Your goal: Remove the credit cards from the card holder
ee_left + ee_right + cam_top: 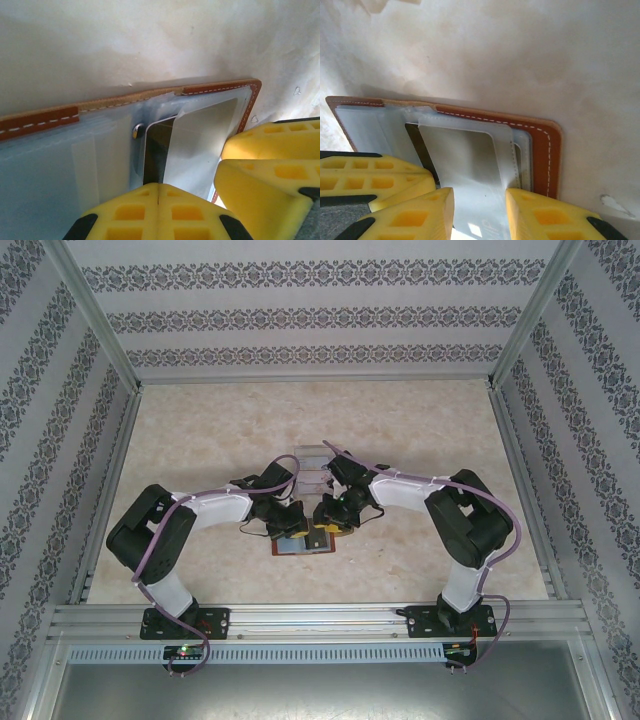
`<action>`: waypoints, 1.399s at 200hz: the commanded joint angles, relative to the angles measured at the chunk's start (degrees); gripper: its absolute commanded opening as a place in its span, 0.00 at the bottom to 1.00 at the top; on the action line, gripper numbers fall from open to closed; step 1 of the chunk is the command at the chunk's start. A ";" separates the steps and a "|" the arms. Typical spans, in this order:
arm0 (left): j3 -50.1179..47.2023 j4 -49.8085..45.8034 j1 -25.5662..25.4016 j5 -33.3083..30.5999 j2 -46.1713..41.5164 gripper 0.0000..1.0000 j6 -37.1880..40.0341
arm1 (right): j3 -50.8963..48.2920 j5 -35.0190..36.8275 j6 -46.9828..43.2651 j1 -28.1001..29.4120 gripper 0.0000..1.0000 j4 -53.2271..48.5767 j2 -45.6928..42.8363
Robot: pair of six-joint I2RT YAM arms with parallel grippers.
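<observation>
Brown leather folding card holder (540, 137): you see tan-brown hide, white stitching, grey-blue translucent pockets.
Your table top (200, 430): cream, faintly marbled.
Enclosure walls (300, 315): white, dark floral bands.

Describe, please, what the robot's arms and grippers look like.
The left arm and right arm have black joints, white links and a lilac cable each. The left gripper and right gripper have yellow wedge fingers with square pockets.

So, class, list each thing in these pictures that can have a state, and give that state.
card holder, open, lying flat on the table.
credit card, in the holder, not yet taken out.
left gripper, jaws shut, over the holder's pockets.
right gripper, jaws part open, one on either side of the card.
</observation>
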 commanded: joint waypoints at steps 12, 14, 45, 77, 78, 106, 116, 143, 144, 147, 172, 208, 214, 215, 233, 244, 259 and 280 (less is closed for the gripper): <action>0.99 -2.06 -0.94 -0.93 0.15 0.00 1.37 | 0.43 3.36 -1.58 0.32 0.35 -3.08 1.17; 1.06 -2.32 -0.95 -0.98 0.08 0.00 1.47 | 0.40 3.53 -1.63 0.29 0.35 -3.18 1.16; 1.76 -5.15 -0.96 -2.37 -0.85 0.00 2.51 | 0.43 3.95 -1.68 0.18 0.35 -3.50 0.58; 2.37 -7.35 -0.92 -3.56 -1.69 0.00 3.46 | 0.53 3.86 -1.76 0.34 0.35 -3.78 0.60; 2.34 -7.45 -0.92 -3.60 -1.74 0.00 3.46 | 0.53 3.85 -1.76 0.30 0.35 -3.76 0.61; 2.49 -8.26 -0.92 -4.43 -2.48 0.00 3.63 | 0.48 3.99 -1.76 0.34 0.36 -3.82 0.45; 2.59 -8.44 -0.93 -4.54 -2.81 0.00 3.61 | 0.49 3.99 -1.76 0.39 0.36 -3.82 0.45; 2.95 -7.18 -0.92 -4.35 -4.16 0.02 3.46 | 0.54 3.86 -1.81 0.42 0.36 -3.82 0.45; 2.94 -7.10 -0.92 -4.39 -4.20 0.02 3.42 | 0.54 3.94 -1.79 0.47 0.36 -3.82 0.41; 3.00 -6.93 -0.93 -4.35 -4.34 0.03 3.38 | 0.50 3.89 -1.77 0.48 0.36 -3.82 0.43; 3.41 -6.30 -0.92 -4.85 -5.10 0.06 2.65 | 0.45 3.90 -1.81 0.54 0.36 -3.81 0.45; 2.54 -6.64 -0.83 -5.57 -4.66 0.17 2.10 | 0.57 3.80 -1.94 0.60 0.36 -3.82 0.62; 2.21 -6.38 -0.82 -5.53 -4.59 0.17 2.01 | 0.63 3.77 -1.95 0.58 0.36 -3.82 0.61; 2.21 -6.36 -0.82 -5.50 -4.55 0.18 1.99 | 0.63 3.81 -1.94 0.59 0.36 -3.82 0.62; 1.60 -5.84 -0.84 -5.41 -4.12 0.20 1.60 | 0.60 3.77 -1.95 0.65 0.36 -3.91 0.54; 1.34 -5.56 -0.85 -5.33 -3.70 0.21 1.53 | 0.61 3.77 -1.97 0.68 0.36 -3.97 0.45; 1.00 -4.95 -0.83 -4.88 -3.04 0.22 1.23 | 0.62 3.79 -1.95 0.62 0.36 -4.00 0.45; 0.46 -4.23 -0.87 -4.53 -2.41 0.23 0.98 | 0.60 3.77 -1.93 0.69 0.36 -4.13 0.45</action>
